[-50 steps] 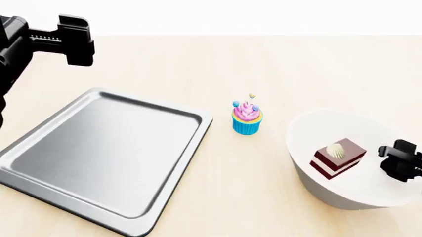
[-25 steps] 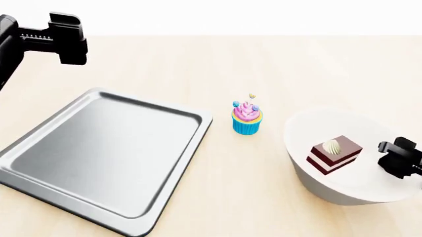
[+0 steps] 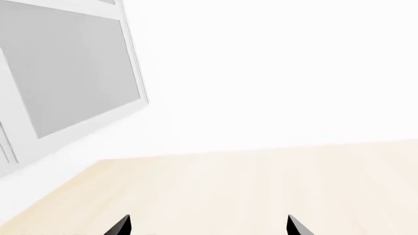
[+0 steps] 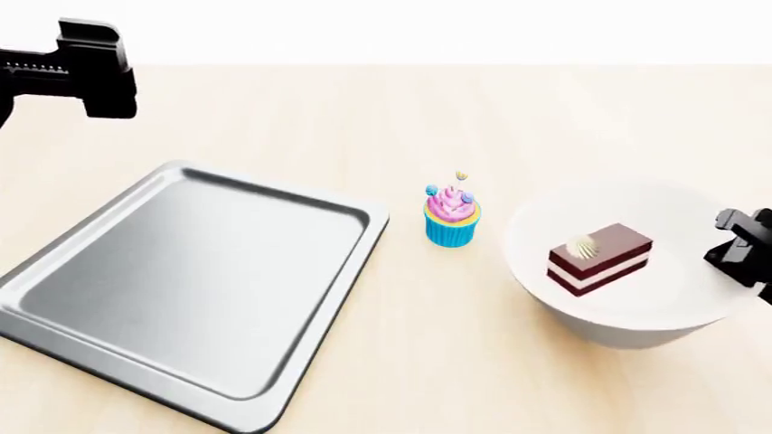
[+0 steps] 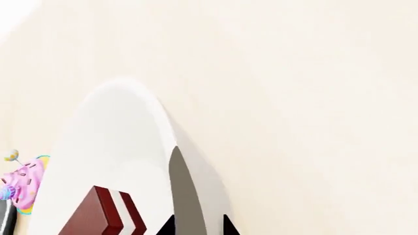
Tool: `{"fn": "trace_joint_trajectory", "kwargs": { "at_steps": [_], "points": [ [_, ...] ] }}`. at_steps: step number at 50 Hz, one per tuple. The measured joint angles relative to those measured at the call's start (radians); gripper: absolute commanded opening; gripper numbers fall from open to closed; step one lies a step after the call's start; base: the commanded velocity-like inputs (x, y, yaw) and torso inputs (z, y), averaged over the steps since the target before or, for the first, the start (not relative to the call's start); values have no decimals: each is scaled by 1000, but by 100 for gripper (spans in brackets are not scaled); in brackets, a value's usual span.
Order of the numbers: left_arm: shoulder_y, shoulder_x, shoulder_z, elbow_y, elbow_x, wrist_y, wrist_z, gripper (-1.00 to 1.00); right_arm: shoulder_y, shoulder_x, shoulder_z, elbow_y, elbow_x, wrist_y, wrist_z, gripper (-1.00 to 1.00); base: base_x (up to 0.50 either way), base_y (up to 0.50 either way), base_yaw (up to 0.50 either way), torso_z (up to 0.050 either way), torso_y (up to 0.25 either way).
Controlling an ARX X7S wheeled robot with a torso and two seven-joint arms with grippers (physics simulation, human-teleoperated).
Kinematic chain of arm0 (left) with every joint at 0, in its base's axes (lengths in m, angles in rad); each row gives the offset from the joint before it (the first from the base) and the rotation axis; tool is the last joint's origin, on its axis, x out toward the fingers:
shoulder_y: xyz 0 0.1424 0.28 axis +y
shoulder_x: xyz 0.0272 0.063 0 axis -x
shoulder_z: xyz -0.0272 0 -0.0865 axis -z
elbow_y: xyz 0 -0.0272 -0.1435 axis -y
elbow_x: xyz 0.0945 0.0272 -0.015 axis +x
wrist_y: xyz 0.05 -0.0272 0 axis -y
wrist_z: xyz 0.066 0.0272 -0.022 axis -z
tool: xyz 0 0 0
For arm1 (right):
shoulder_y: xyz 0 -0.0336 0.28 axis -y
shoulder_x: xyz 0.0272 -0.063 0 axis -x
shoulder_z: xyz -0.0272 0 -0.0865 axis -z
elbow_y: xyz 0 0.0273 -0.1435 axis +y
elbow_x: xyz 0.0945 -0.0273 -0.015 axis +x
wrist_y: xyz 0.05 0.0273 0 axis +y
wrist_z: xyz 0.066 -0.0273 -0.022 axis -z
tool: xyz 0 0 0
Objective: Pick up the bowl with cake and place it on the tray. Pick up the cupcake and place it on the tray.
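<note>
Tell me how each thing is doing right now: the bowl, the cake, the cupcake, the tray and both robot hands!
bowl: tilted, its rim pinched by the right gripper.
cake: inside the bowl, swirl on top.
cupcake: upright on the table, untouched.
tray: flat on the table, nothing on it.
right gripper: shut on the bowl's rim.
left gripper: open, holding nothing, above the table.

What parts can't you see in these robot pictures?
- The right gripper is cut off by the head view's right edge.
- The bowl and cake are cut off by the right wrist picture's bottom edge.
- The cupcake is half out of frame in the right wrist view.
- The left gripper shows only two fingertips in the left wrist view; the tray is not visible there.
</note>
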Motion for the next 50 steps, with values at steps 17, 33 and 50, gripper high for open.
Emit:
{"fn": "trace_joint_trajectory", "kwargs": {
  "at_steps": [17, 33, 50],
  "points": [
    [9, -31, -15, 17, -21, 18, -11, 100, -35, 27, 44, -32, 25, -101, -24, -100, 0, 0, 0, 0, 0],
    [16, -46, -18, 25, -34, 33, -20, 100, 57, -50, 68, 17, 43, -120, 10, -100, 0, 0, 0, 0, 1],
    [2, -55, -10, 38, -98, 50, -80, 100, 334, -246, 50, 111, 44, -87, 123, -100, 0, 0, 0, 0, 1]
  ]
}}
